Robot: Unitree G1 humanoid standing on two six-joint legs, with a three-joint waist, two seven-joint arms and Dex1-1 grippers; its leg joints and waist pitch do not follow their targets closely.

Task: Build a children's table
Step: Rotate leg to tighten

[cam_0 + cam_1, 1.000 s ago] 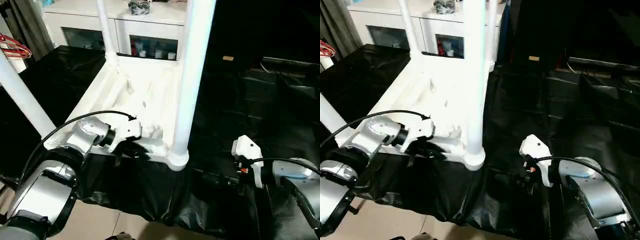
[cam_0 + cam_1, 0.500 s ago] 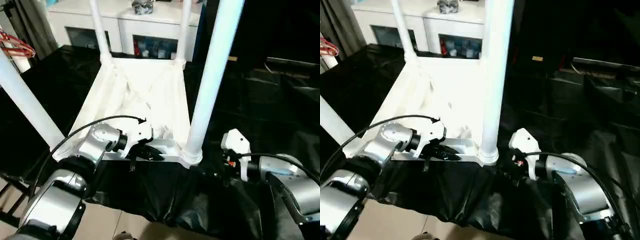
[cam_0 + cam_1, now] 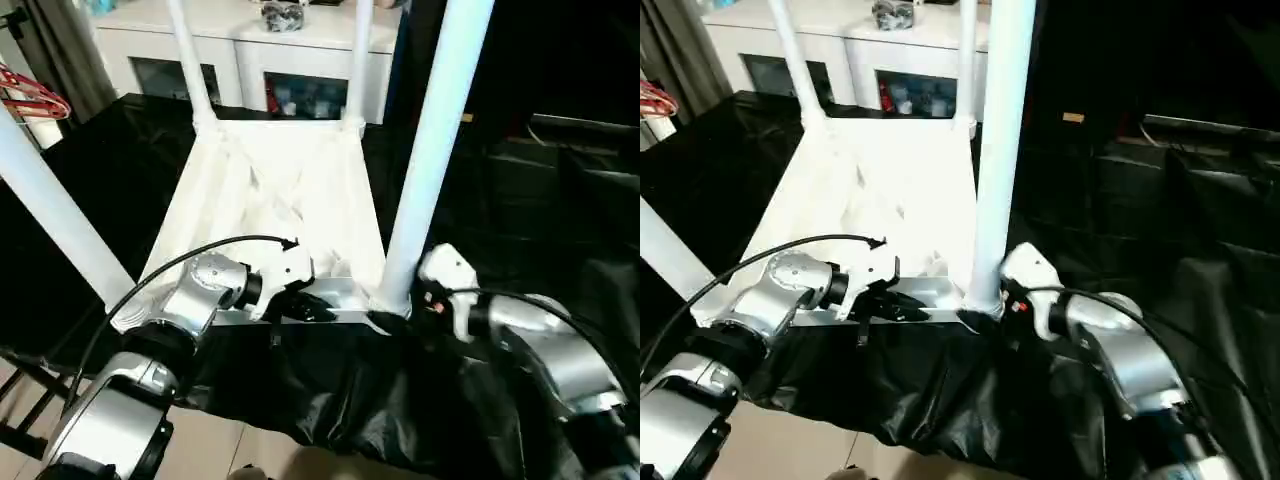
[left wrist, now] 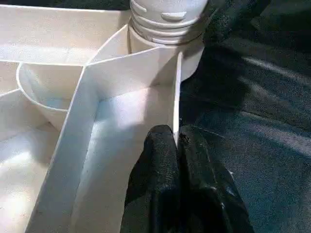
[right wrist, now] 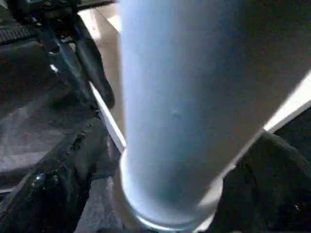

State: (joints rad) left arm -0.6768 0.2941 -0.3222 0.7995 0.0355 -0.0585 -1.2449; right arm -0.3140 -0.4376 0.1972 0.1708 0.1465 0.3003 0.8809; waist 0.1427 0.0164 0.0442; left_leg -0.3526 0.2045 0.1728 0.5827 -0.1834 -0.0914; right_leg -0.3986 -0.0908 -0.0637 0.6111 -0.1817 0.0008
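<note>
Here the children's table (image 3: 280,190) lies upside down on a black sheet (image 3: 500,200), its ribbed underside facing up and four white legs (image 3: 432,150) standing in the corner sockets. The left gripper (image 4: 177,141) has its fingers pinched together on the thin near rim of the top, just left of the near right leg. The right gripper (image 5: 160,160) has its black fingers (image 5: 53,184) spread wide around the base of that leg, at the socket.
</note>
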